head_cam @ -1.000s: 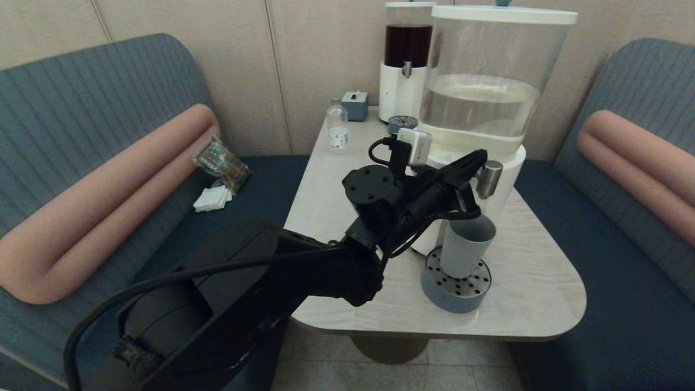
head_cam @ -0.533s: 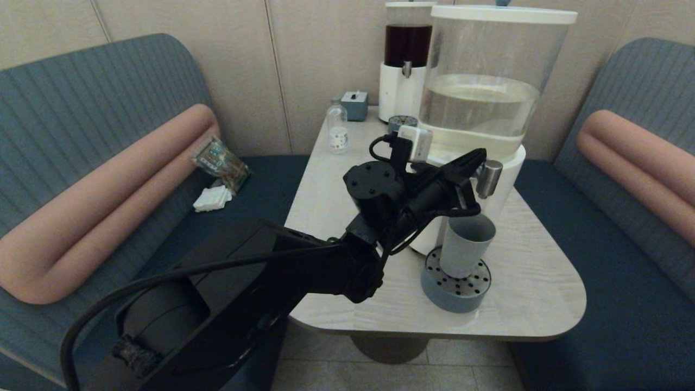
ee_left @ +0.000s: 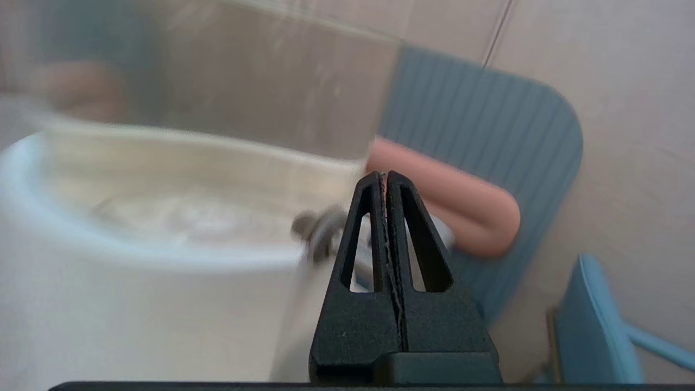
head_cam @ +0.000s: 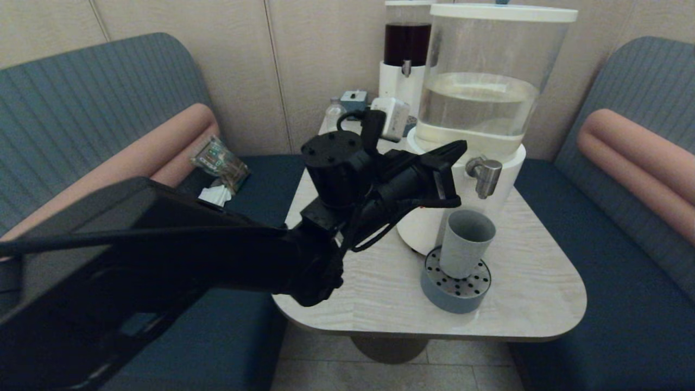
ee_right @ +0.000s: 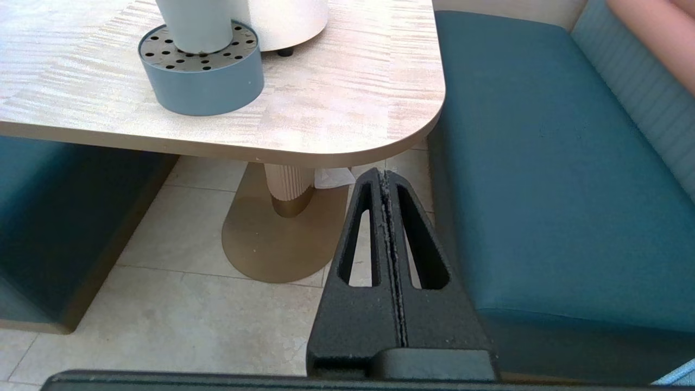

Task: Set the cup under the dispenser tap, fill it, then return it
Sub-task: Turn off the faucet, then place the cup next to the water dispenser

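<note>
The grey-blue cup (head_cam: pixel 464 242) stands upright on the round perforated drip tray (head_cam: pixel 455 290), directly below the steel dispenser tap (head_cam: pixel 486 175) of the large clear-tank dispenser (head_cam: pixel 483 81). In the right wrist view the cup (ee_right: pixel 196 24) and the drip tray (ee_right: pixel 202 76) show near the table edge. My left gripper (head_cam: pixel 460 146) is shut and empty, raised just left of the tap, above the cup. In its wrist view the left gripper (ee_left: pixel 384 175) points past the tap (ee_left: pixel 317 234). My right gripper (ee_right: pixel 384 174) is shut and parked low beside the table.
The smaller dark-liquid dispenser (head_cam: pixel 404 54), a small clear bottle (head_cam: pixel 332 112) and a small grey box (head_cam: pixel 353 100) stand at the table's back. Blue benches with pink bolsters (head_cam: pixel 640 163) flank the table (head_cam: pixel 521 271). A snack packet (head_cam: pixel 220 162) lies on the left seat.
My left arm has swung up and to the left, drawing the shut gripper away from the tap. The cup stays on the drip tray.
</note>
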You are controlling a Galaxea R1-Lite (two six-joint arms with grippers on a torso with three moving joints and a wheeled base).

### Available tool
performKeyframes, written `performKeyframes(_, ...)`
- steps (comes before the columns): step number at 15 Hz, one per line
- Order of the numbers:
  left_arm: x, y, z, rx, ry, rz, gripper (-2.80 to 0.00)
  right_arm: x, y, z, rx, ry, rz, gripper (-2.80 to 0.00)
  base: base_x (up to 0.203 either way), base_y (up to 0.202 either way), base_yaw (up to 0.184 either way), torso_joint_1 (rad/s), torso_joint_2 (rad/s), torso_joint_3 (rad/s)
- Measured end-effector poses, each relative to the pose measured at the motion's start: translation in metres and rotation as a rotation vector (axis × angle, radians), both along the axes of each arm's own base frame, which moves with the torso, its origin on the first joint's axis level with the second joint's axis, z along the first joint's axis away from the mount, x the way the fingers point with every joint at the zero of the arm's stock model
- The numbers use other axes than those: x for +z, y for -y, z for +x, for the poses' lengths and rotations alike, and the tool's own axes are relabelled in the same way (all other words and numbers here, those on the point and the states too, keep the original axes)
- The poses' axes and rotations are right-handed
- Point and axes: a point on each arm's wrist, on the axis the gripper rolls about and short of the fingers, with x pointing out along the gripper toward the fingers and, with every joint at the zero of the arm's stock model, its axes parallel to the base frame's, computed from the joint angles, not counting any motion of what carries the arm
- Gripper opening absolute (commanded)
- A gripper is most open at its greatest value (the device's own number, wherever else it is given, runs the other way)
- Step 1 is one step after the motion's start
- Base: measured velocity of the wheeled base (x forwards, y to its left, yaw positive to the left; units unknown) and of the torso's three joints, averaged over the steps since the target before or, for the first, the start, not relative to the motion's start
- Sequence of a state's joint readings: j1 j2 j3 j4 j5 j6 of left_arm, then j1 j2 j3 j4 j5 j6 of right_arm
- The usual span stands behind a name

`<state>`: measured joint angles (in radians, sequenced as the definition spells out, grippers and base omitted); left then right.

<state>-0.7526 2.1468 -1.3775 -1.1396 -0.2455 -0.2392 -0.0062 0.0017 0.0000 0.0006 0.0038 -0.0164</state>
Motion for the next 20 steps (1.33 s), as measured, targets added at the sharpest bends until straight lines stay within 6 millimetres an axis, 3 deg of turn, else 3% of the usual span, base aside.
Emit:
performKeyframes(3,0.029,-0.044,-0.042,0.071,-0.042,0.001,-2.80,0.000,0.000,0.000,0.000,0.000,0.000,-2.80,0.000,0.000,0.000,0.000,0.00,0.000)
performKeyframes(6,0.054,-0.104,-0.096,0.162,-0.076,-0.041,-2.80,0.000,0.000,0.000,0.000,0.000,0.000,-2.80,0.000,0.000,0.000,0.000,0.00,0.000)
performKeyframes(9,0.038,-0.164,-0.138,0.228,-0.137,-0.005,-2.80,0.000,0.000,0.000,0.000,-0.001,0.000,-2.80,0.000,0.000,0.000,0.000,0.00,0.000)
performKeyframes(11,0.022,-0.190,-0.163,0.208,-0.147,0.036,-2.80,0.000,0.000,0.000,0.000,0.000,0.000,-2.80,0.000,0.000,0.000,0.000,0.00,0.000)
performKeyframes(16,-0.022,-0.210,-0.192,0.061,-0.163,0.192,-2.80,0.000,0.000,0.000,0.000,0.000,0.000,-2.80,0.000,0.000,0.000,0.000,0.00,0.000)
performKeyframes(17,-0.028,-0.209,-0.192,0.028,-0.165,0.217,0.00,0.000,0.000,0.000,0.000,0.000,0.000,-2.80,0.000,0.000,0.000,0.000,0.00,0.000)
performKeyframes(20,-0.038,-0.203,-0.186,-0.038,-0.172,0.262,0.00,0.000,0.000,0.000,0.000,0.000,0.000,-2.80,0.000,0.000,0.000,0.000,0.00,0.000)
